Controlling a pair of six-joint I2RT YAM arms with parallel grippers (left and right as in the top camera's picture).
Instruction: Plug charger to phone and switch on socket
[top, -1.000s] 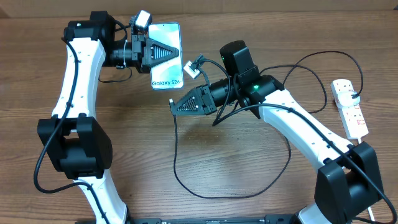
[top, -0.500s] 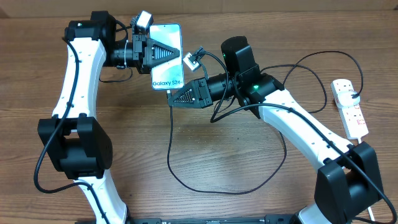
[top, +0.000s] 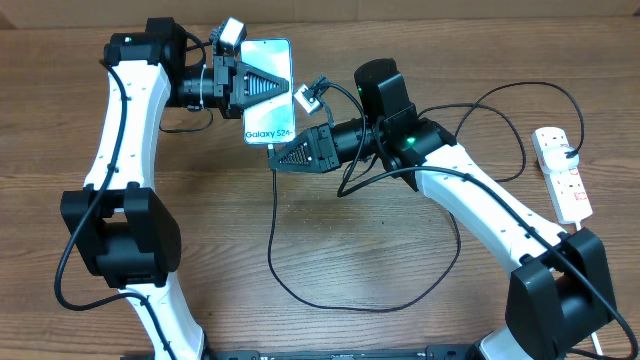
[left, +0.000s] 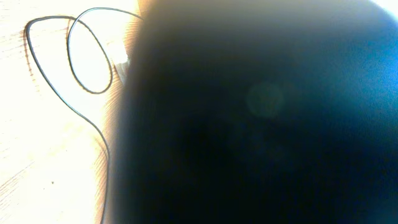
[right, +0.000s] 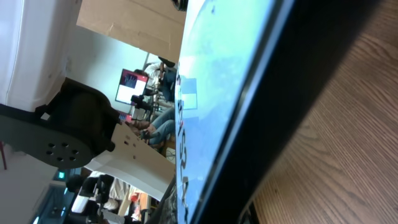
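The left claw (top: 286, 86) is pressed together on the phone (top: 267, 122), its black fingers lying across the upper half of the lit, pale-blue screen, with the words "Galaxy S24" showing just below them. The phone is held well above the desk. The right claw (top: 277, 161) sits right at the phone's lower edge with its tip pointing left, just below that edge. Its fingers are pinched on the end of the charger cable (top: 272, 230). The connector itself is hidden between them, so I cannot tell whether it has gone into the phone. In the right wrist view the phone's dark edge and shiny screen fill the middle of the picture, with bare wood beside them. The left wrist view is almost all a dark blur, with thin loops of cable on the bright desk at its left. From the phone's lower edge the cable drops toward the near side of the desk. It sweeps in a wide loop under the right arm and arcs over to the power strip (top: 565, 185), well to the right of the phone. There its black plug (top: 570, 153) sits in the white strip.
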